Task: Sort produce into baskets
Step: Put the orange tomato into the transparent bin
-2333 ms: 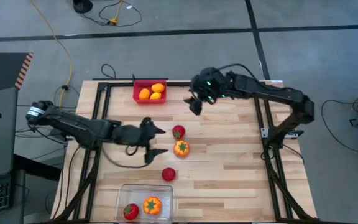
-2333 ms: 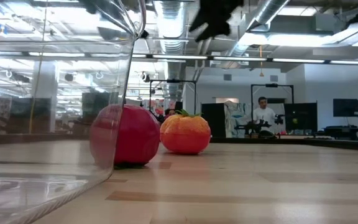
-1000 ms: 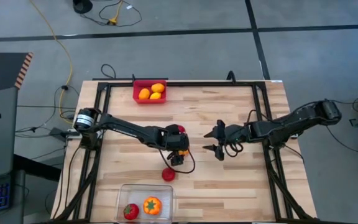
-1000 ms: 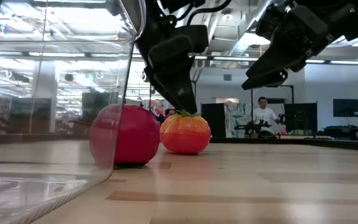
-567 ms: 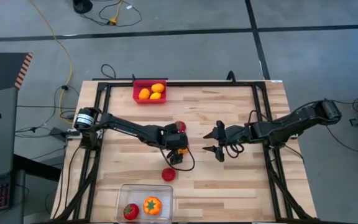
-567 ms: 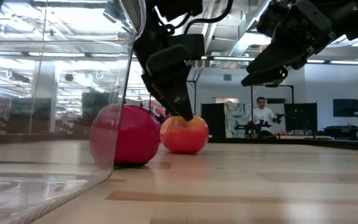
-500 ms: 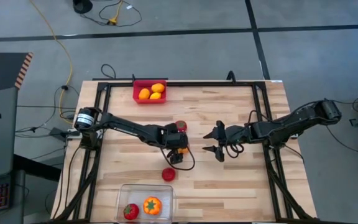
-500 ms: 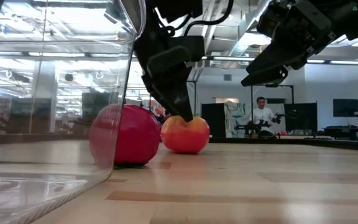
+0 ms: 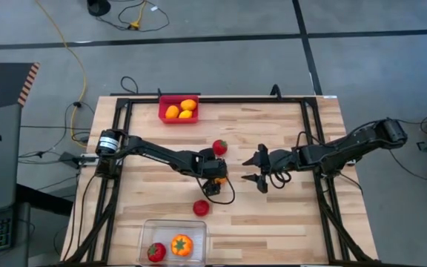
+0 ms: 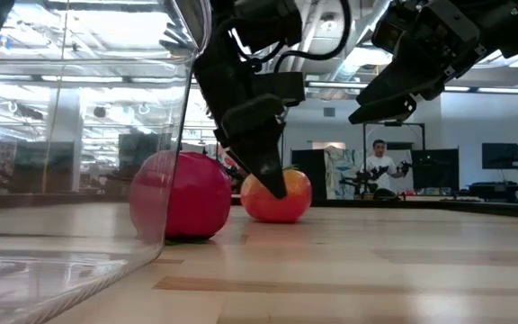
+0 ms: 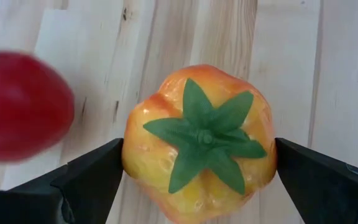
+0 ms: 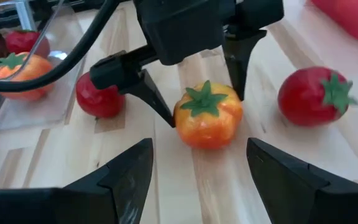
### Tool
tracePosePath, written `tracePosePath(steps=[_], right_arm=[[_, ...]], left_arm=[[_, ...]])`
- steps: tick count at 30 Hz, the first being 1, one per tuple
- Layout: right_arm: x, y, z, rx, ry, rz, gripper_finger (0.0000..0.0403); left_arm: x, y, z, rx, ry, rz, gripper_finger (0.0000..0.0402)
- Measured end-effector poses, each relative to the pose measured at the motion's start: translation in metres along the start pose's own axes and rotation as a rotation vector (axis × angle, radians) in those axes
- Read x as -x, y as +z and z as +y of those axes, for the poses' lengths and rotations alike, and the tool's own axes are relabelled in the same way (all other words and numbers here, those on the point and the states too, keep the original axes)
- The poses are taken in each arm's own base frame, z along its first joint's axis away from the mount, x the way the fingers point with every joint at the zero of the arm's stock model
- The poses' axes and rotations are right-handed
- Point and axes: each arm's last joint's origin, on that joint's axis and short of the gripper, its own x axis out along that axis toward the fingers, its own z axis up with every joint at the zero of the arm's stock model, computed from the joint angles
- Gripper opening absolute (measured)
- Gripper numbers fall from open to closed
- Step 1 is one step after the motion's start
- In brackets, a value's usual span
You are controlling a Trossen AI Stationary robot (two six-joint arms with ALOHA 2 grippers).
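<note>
An orange fruit with a green stem (image 11: 197, 143) rests on the table at its middle. It also shows in the right wrist view (image 12: 207, 115). My left gripper (image 9: 212, 180) stands over it, closed on its sides. A red fruit (image 9: 219, 147) lies just beyond it toward the far edge. Another red fruit (image 9: 201, 208) lies nearer the clear bin (image 9: 148, 226), which holds a red and an orange fruit. The red bin (image 9: 161, 111) at the far edge holds orange and yellow fruits. My right gripper (image 9: 259, 167) is open and empty, right of the orange fruit. My left gripper pinches the orange fruit between its two fingers, one fingertip (image 11: 114, 158) on each opposite side of the fruit at about mid-height (image 11: 132, 155). The fingers come from above, pointing down. The fruit stands stem up, its underside on the table (image 10: 277, 216).
The black frame rails (image 9: 121, 148) run along the table's left and right sides. Bare wood lies between the orange fruit and the table's near right corner. A person stands far off in the room behind (image 10: 380, 171).
My left gripper has come down around the orange fruit and closed on its sides; the fruit has shifted slightly on the table. The red fruit beside it has rolled a short way toward the table's far edge.
</note>
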Motion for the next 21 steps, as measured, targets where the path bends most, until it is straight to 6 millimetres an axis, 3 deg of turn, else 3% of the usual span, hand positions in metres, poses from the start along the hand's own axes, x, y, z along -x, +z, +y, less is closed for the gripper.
tracePosePath(steps=[5, 16, 21], right_arm=[[0.000, 0.000, 0.000, 0.000, 0.000, 0.002, 0.0286], [0.000, 0.000, 0.000, 0.000, 0.000, 0.004, 0.0286], [0.000, 0.000, 0.000, 0.000, -0.001, 0.005, 0.0286]], left_arm=[[0.002, 0.003, 0.000, -0.001, -0.008, -0.001, 0.0382], [0.002, 0.004, -0.001, -0.002, -0.017, 0.000, 0.0334], [0.013, 0.004, 0.000, -0.004, -0.056, 0.013, 0.0332]])
